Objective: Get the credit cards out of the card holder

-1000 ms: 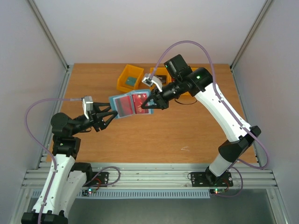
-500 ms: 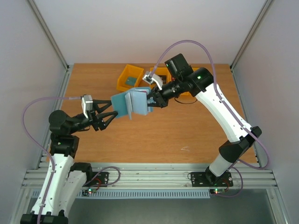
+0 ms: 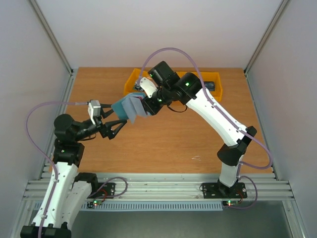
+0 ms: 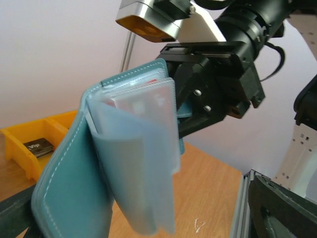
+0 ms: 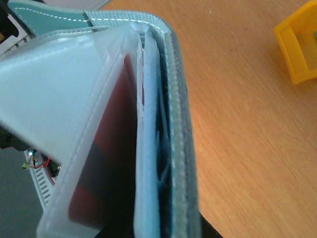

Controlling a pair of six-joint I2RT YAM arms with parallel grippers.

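Observation:
The slate-blue card holder (image 3: 126,109) hangs in the air between the two arms, half folded, with its clear sleeves (image 4: 141,153) fanned out. My right gripper (image 3: 147,104) is shut on its far cover edge. A red credit card (image 5: 99,163) sits inside one sleeve, and another reddish card (image 4: 133,101) shows through the plastic. My left gripper (image 3: 115,122) stands open just left of and below the holder, its fingers spread wide. The holder's outer cover (image 4: 74,188) fills the space beside the left finger; I cannot tell whether they touch.
Yellow bins (image 3: 132,85) stand at the back of the wooden table (image 3: 188,144), right behind the holder. A dark card (image 4: 38,147) lies in one bin (image 4: 20,136). Metal frame posts (image 3: 54,42) and grey walls close both sides.
The right arm has swung left with the holder, which went from spread flat to half folded and hanging. The left jaws have spread much wider.

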